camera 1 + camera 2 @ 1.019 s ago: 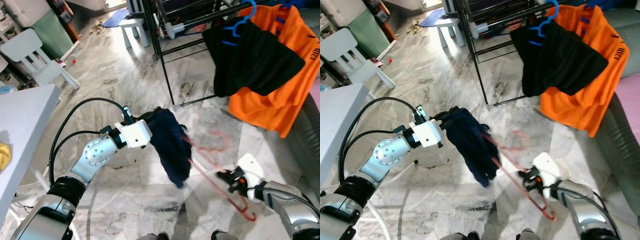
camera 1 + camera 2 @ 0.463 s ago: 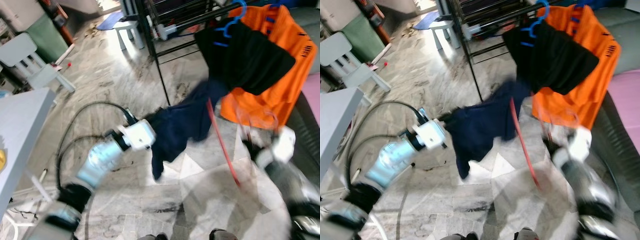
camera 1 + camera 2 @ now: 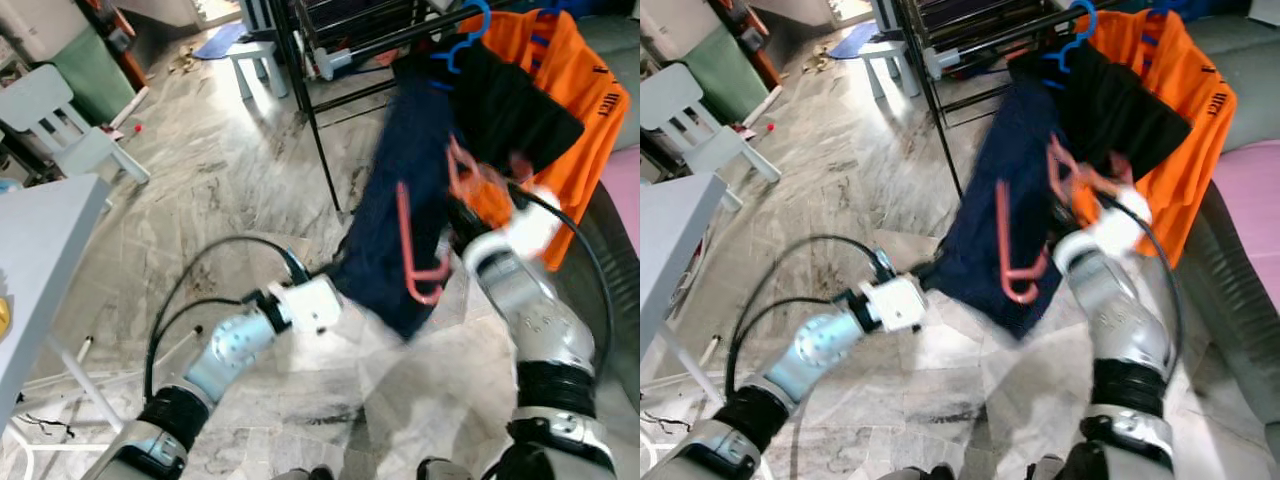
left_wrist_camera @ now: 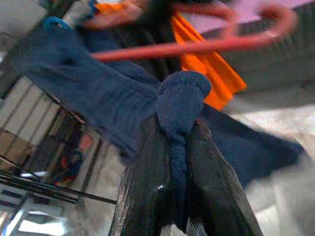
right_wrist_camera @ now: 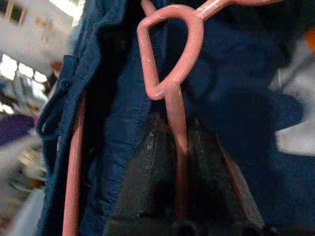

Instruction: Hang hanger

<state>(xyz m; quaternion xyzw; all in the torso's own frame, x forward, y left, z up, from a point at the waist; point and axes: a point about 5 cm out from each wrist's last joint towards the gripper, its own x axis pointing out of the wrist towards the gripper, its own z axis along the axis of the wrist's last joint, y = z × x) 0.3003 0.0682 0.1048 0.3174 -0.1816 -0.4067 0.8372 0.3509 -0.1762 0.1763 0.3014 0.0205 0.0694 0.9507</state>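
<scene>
Right end effector (image 5: 178,142), fingers closed on the straight stem of the pink hanger (image 3: 420,245), raised in front of the black clothes rack (image 3: 310,110); loop of the hanger just beyond the fingertips in the right wrist view, the rest of the pink wire running down through the garment. Left end effector (image 4: 178,147), low and toward the robot's left, fingers pinched shut on a bunched fold of the navy garment (image 3: 400,210), pulling its lower edge out and away from the hanger.

Hanger and garment suspended in mid-air between the two end effectors, above the marble floor (image 3: 220,200), close in front of the black garment (image 3: 515,100) and orange shirt (image 3: 580,90) already on the rack rail beside a blue hanger (image 3: 470,35). Hook end blurred; exact gap to the rail not determinable.

Handling, as judged: hanger thin, light, fairly stiff, smooth enough to twist within a two-finger pinch, hence best held on the stem near the hook. Garment soft, limp, light, prone to sliding off or snagging neighbouring clothes; hold at the hem suited to keeping it spread and clear of the rail.
</scene>
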